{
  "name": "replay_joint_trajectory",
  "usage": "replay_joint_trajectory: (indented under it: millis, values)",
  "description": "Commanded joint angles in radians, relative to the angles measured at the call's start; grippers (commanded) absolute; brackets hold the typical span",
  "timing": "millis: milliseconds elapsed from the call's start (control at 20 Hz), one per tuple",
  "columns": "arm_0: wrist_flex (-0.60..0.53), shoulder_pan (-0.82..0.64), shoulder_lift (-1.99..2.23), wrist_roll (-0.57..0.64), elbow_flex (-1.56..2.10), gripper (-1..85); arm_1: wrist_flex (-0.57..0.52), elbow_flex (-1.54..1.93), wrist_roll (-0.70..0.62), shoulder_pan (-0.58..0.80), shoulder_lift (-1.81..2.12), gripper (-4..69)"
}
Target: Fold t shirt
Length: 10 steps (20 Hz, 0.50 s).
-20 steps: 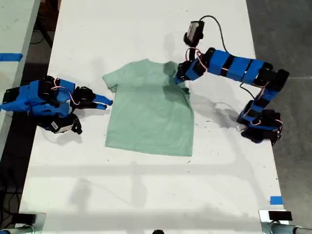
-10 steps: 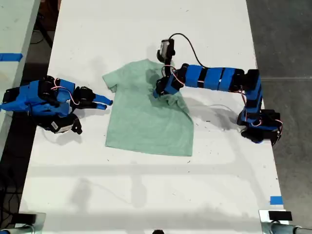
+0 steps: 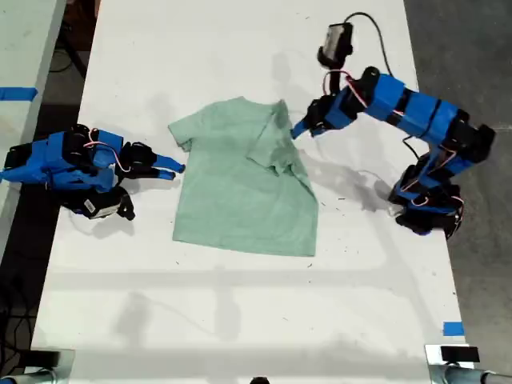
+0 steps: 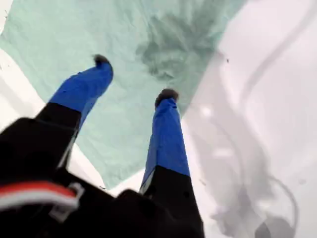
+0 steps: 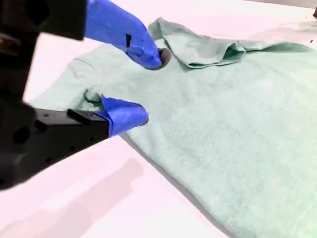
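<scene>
the pale green t shirt [image 3: 240, 184] lay on the white surface [image 3: 240, 320] between the two blue arms, its body flat and one sleeve folded inward over the chest, leaving a creased flap near the collar. my first gripper [image 3: 302, 128] hung above the surface just off the shirt's folded edge, on the exterior view's right, its jaws spread and holding nothing; in the first wrist view the two blue fingers [image 4: 166, 134] pointed down with green cloth [image 4: 148, 54] beneath and ahead of the tips and bare surface to one side of them. my second gripper [image 3: 172, 170] rested low at the exterior view's left, beside the shirt's other sleeve, jaws spread with nothing pinched between them. in the second wrist view its upper fingertip [image 5: 148, 54] sat over the cloth [image 5: 233, 129] and the lower one [image 5: 130, 115] at the shirt's edge, the folded sleeve lying just beyond the tips. a black cable looped above the first arm's camera [image 3: 336, 42]. a strip of blue tape [image 3: 453, 328] marked the surface well away from either set of jaws.
</scene>
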Motion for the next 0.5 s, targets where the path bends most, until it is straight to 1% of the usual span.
replay_joint_trajectory:
  millis: [0, 50, 150, 250, 300, 350, 400, 450]
  values:
    - [0.002, -0.012, 0.006, -0.018, 0.009, 14.8, -0.123, 0.571, 0.023, 0.002, 0.653, 1.2]
    - [0.002, -0.012, 0.006, -0.018, 0.009, 14.8, -0.144, 0.750, 0.048, -0.026, 0.838, 1.2]
    - [0.002, -0.012, 0.006, -0.018, 0.009, 14.8, -0.153, 1.049, 0.106, -0.095, 1.177, 1.2]
    - [0.002, -0.012, 0.006, -0.018, 0.009, 14.8, -0.091, 1.301, 0.126, -0.135, 1.523, 1.2]
    - [0.002, -0.012, 0.006, -0.018, 0.011, 14.8, -0.095, 1.359, 0.140, -0.149, 1.513, 1.2]
    - [0.002, -0.012, 0.006, -0.018, 0.011, 14.9, -0.153, 1.447, 0.150, -0.166, 1.516, 1.2]
    - [0.002, -0.012, 0.006, -0.018, 0.011, 14.9, -0.167, 1.460, 0.170, -0.175, 1.516, 1.2]
    - [0.002, -0.012, 0.006, -0.018, 0.011, 15.0, -0.141, 1.453, 0.192, -0.175, 1.516, 1.2]
